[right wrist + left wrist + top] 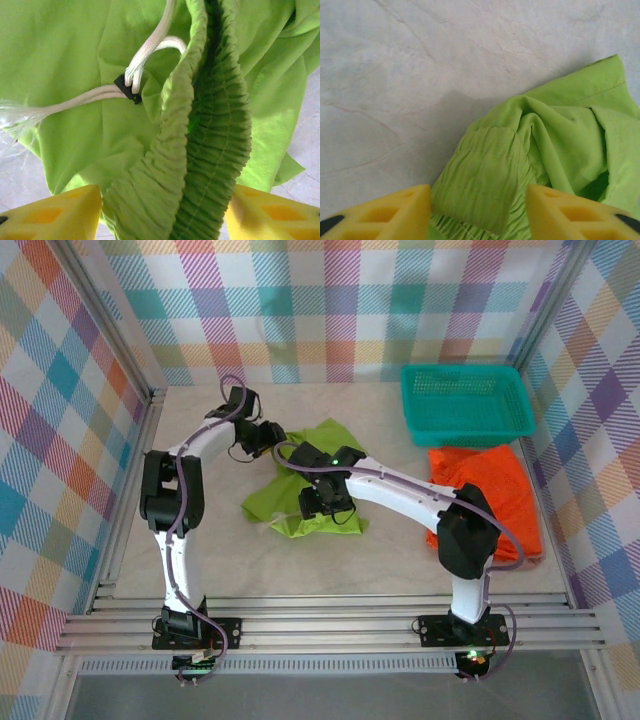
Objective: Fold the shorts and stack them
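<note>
The lime green shorts (268, 506) lie crumpled on the table's middle, under both wrists. My left gripper (275, 440) is at their far edge. In the left wrist view its yellow fingers (385, 212) stand open on either side of a fold of gathered waistband (485, 175). My right gripper (320, 502) sits over the near part. There the doubled waistband (200, 150) fills the gap between its fingers (50, 215), and the white drawstring (150, 45) hangs beside it. The orange shorts (490, 490) lie flat at the right.
A teal mesh basket (412, 405) stands at the back right, just behind the orange shorts. Metal rails (330, 625) run along the near edge, and checked walls close in the sides and back. Bare table (200, 570) shows at the front left.
</note>
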